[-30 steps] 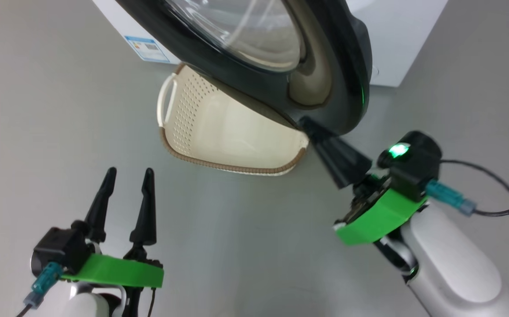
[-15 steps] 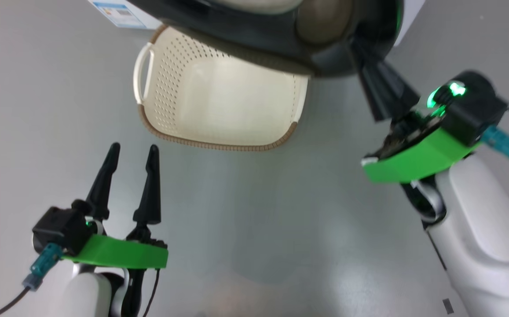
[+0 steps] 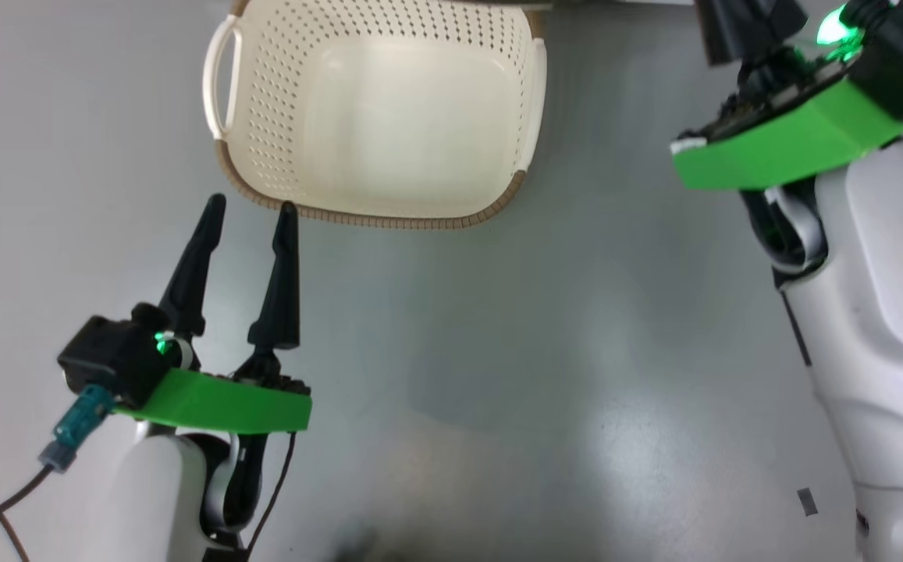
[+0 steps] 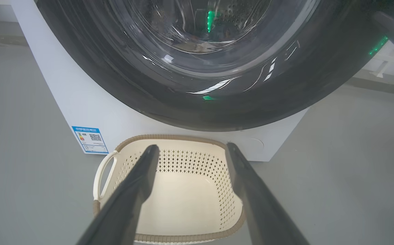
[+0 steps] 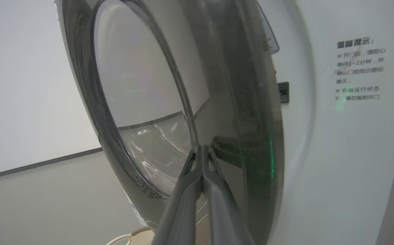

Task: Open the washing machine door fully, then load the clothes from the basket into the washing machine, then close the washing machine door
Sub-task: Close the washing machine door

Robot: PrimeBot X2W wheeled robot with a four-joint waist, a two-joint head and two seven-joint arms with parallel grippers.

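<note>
The basket [image 3: 264, 117] stands on the grey floor [image 3: 537, 351], directly before the washing machine [image 4: 64, 102] and under the lower curve of the washing machine door [image 4: 217, 109]. Its pale perforated walls and bare bottom are in plain view. The left pincer [image 3: 252, 204] hovers just beside the near brown rim of the basket. Its two dark fingers are spread apart and hold nothing; in the left wrist view they frame the basket between them. A small blue label [image 4: 89, 139] sits low on the white front of the machine, left of the basket.

The right pincer [image 5: 202, 148] is raised at the right side, with both fingers pressed together and nothing between them. Its tips are at the glossy black ring of the door, just beside the clear porthole [image 5: 142, 102]; whether they touch the surface cannot be told. The door stands open, swung out from the front of the machine.
</note>
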